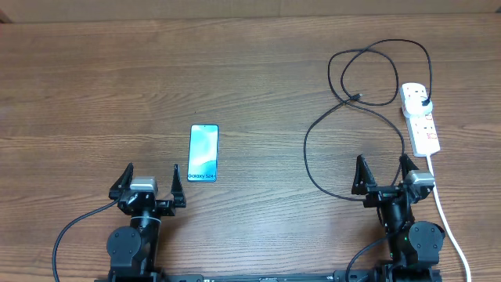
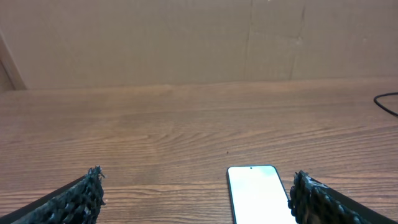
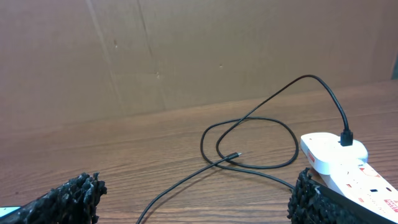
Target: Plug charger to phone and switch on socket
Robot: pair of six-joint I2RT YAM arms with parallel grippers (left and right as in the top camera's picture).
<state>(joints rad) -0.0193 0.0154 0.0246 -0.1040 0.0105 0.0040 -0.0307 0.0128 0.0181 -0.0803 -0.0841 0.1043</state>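
The phone [image 1: 203, 153] lies screen up on the wooden table, just ahead and right of my left gripper [image 1: 151, 178], which is open and empty. The phone also shows in the left wrist view [image 2: 256, 193] beside the right finger. The socket [image 1: 419, 117] lies at the far right with the charger's black plug [image 1: 423, 102] in it. The charger cable [image 1: 344, 125] loops over the table; its connector tip [image 1: 358, 97] lies loose, also in the right wrist view [image 3: 235, 155]. My right gripper [image 1: 383, 172] is open and empty, near the socket [image 3: 348, 165].
The socket's thick white cord [image 1: 448, 219] runs down past my right arm to the table's front edge. A cardboard wall [image 3: 186, 50] stands at the back of the table.
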